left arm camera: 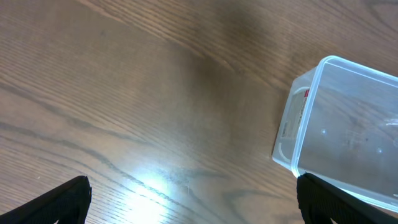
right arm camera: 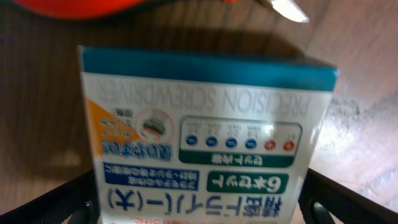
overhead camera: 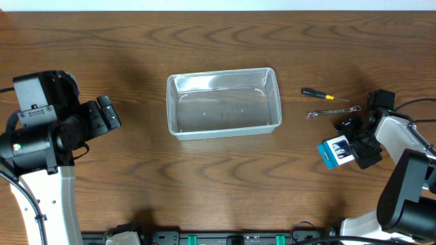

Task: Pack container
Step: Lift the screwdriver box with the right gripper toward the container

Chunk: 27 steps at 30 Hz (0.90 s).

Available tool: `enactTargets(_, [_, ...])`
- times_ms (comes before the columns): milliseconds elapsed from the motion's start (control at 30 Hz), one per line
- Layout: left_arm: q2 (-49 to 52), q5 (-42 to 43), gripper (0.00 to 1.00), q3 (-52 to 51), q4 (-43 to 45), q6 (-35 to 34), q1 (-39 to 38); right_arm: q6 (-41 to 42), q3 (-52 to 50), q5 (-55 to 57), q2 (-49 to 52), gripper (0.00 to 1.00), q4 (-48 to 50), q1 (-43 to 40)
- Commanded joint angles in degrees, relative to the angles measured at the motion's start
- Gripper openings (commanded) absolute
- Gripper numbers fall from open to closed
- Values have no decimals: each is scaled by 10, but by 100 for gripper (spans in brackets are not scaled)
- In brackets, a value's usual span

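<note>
The container (overhead camera: 223, 126) is a clear, shallow plastic bin standing empty at the table's middle. Its left end shows in the left wrist view (left arm camera: 348, 143). My left gripper (overhead camera: 109, 113) is open and empty over bare wood, left of the container (left arm camera: 193, 208). My right gripper (overhead camera: 346, 151) is at the right side of the table, open around a blue and white precision screwdriver box (overhead camera: 333, 152). In the right wrist view the box (right arm camera: 205, 124) fills the space between both fingers (right arm camera: 199, 208).
A small screwdriver with a black handle (overhead camera: 323, 94) and a silver wrench (overhead camera: 333, 111) lie right of the container. An orange-red object (right arm camera: 93, 6) with a metal tip (right arm camera: 289, 9) lies just beyond the box. Cables run along the right edge (overhead camera: 415, 103).
</note>
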Motion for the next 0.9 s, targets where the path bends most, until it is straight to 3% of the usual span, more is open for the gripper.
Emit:
enactTargets(0, [2,0,98,5,-5,-1,-2,-2,-4,-11,38,99,14,-1])
enactTargets(200, [2,0,98,5,-5,-1,-2,-2,-4,-29,72,95,11,-1])
enactTargets(567, [2,0,98,5,-5,-1,-2,-3,-4,-58,74,79,3,0])
enactTargets(867, [2,0,98,5,-4,-1,-2,-4,-4,-61,74,75,-19,0])
